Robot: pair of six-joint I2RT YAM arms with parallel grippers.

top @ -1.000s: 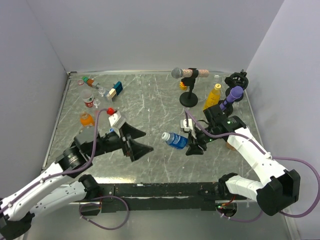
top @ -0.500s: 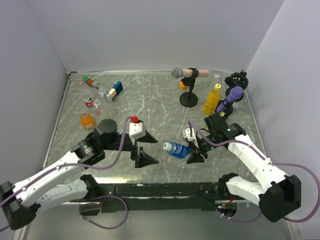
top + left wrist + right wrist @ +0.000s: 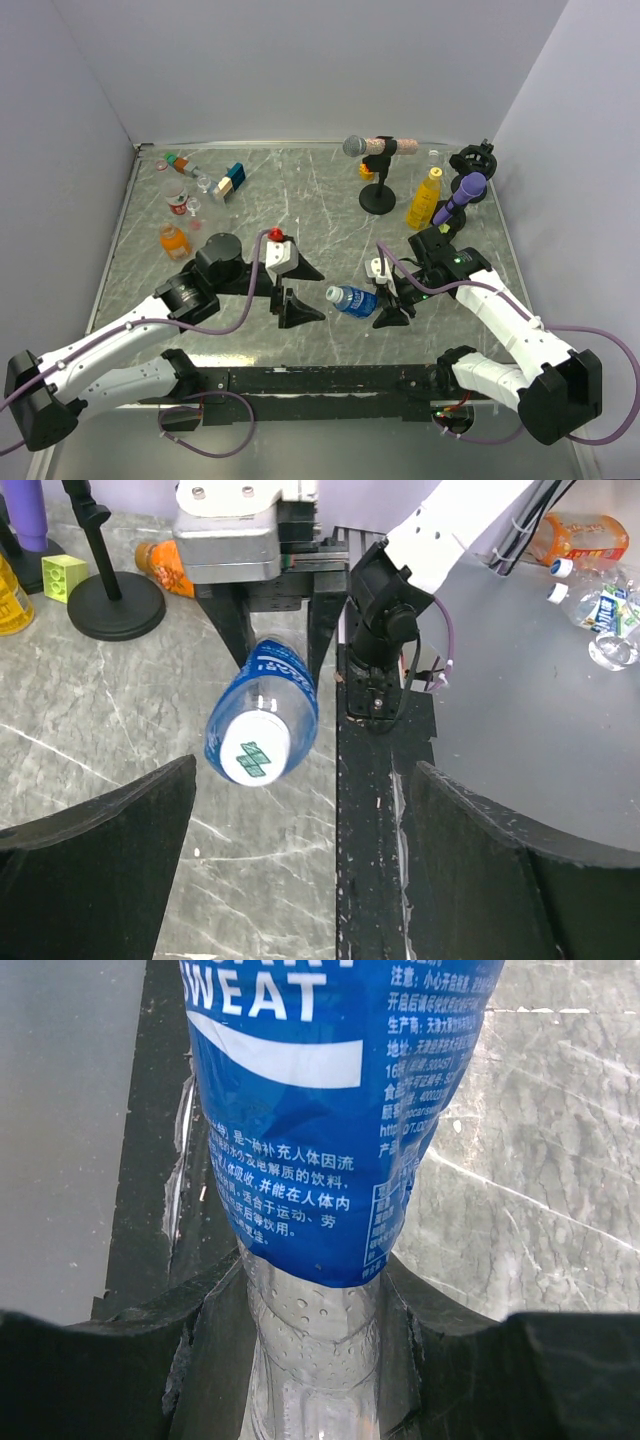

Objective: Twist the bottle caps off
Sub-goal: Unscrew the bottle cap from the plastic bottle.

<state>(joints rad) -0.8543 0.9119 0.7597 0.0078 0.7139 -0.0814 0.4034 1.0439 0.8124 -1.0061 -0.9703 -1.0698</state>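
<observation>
While the cap is not yet off, step in hand: getting the left gripper (image 3: 303, 289) onto the white cap (image 3: 252, 760) of the blue-label bottle (image 3: 358, 300).
Bottle: held sideways above the table (image 3: 300, 200), cap end facing the left gripper.
Right gripper (image 3: 388, 303): pinching the bottle's clear base end just behind the label, a jaw pressed on each side.
Left gripper: jaws spread wide, one on either side of the bottle's axis, just short of the cap and not touching it.
Doing it well: the cap sits left of centre in the left wrist view, so centre it first. Advance along the bottle's axis until the pads cover the cap alone, not the neck. Close firmly, then twist about that axis, with the right grip tight enough that the bottle cannot spin.
Changed from a second ago: the left gripper has come a little nearer to the cap. The bottle has shifted only slightly.
</observation>
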